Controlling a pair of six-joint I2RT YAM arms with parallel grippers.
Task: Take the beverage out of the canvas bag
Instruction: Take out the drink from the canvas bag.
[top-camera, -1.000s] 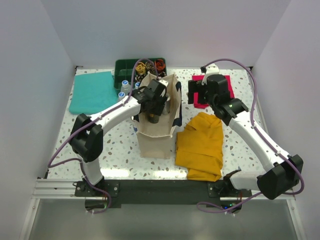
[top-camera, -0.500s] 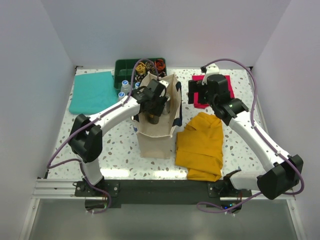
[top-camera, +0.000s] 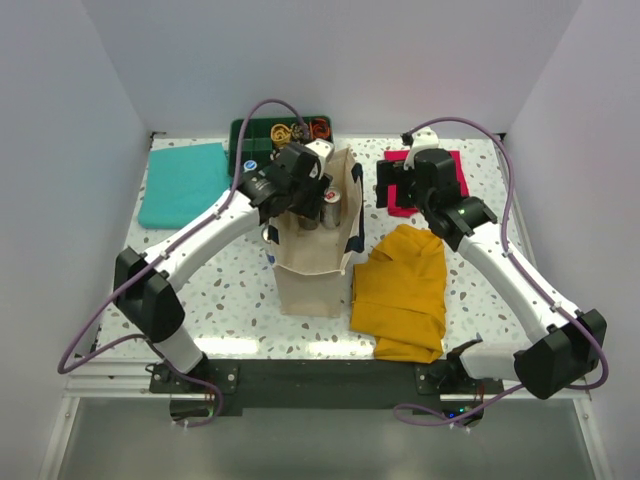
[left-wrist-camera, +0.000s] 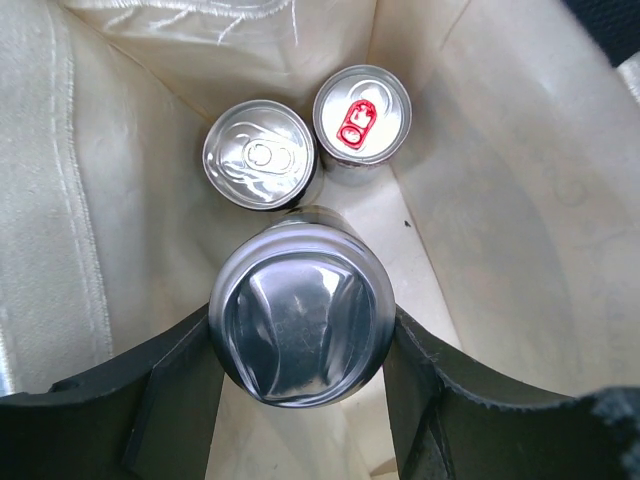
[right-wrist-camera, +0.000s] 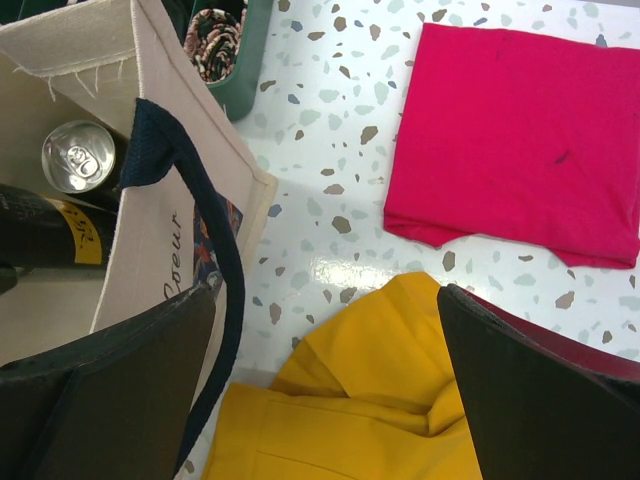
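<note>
left gripper (left-wrist-camera: 300, 338) is down inside the canvas bag (top-camera: 312, 282), jaws pinching a beverage can (left-wrist-camera: 300, 300) from either side, both inner faces touching its wall. the can sits low centre in the left wrist frame, end-on to the camera. so i'd say its long axis runs straight along the gripper's own approach line, and the way out is straight back up through the bag's mouth.

toward the top of that frame two more cans stand side by side. the silver-top can (left-wrist-camera: 258, 153) is just beside the gripped one, and the red-tab can (left-wrist-camera: 362, 113) is to its right. the fabric walls sit close on both sides, so any sideways drift on the lift could snag the bag or bump those neighbours.

right gripper (right-wrist-camera: 320, 400) is spread wide and holds nothing. it hangs off the bag's right side, above the yellow cloth (right-wrist-camera: 340, 350), with the pink cloth (right-wrist-camera: 520, 130) at the upper right of its frame. left arm is clearly the nearer one, it's already on the can.
</note>
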